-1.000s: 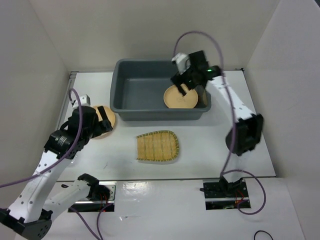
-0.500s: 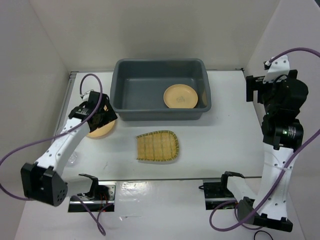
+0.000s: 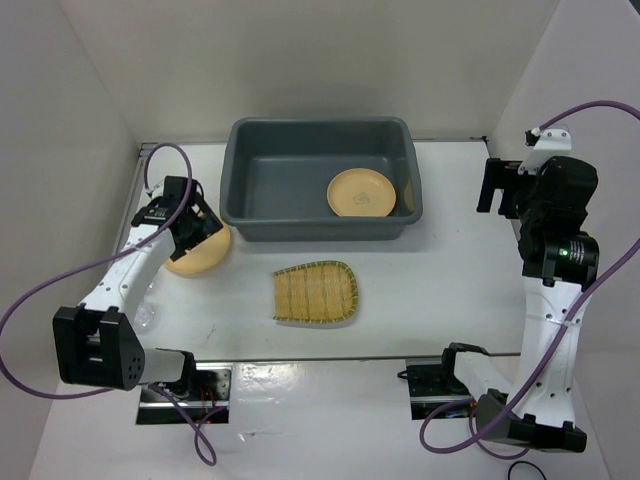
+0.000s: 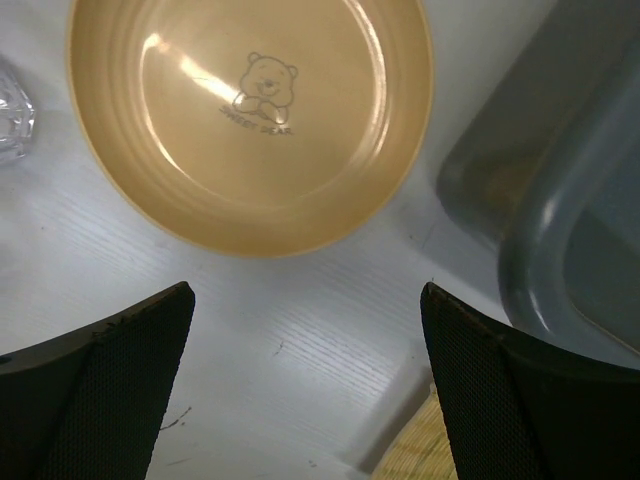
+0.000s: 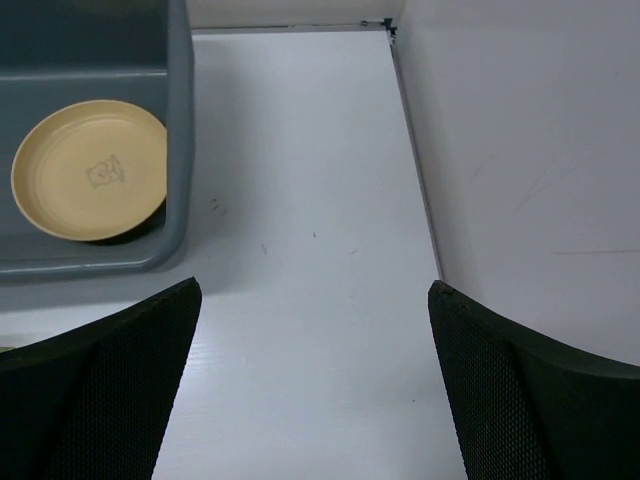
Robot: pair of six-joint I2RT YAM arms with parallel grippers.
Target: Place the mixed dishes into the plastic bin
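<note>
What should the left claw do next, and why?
Probably drop the left claw down onto the near rim of the plate and close. It is open and empty above that plate, which lies on the table beside the bin; the other plate already sits in the bin.

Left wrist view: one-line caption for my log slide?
Open left claw above a tan-orange bear-print plate on the table, grey bin at frame right, glass cup at frame left.

two plates [image 3: 363,193] [image 3: 202,259], one tray [image 3: 315,292], one cup [image 4: 12,125], one bin [image 3: 318,229]
</note>
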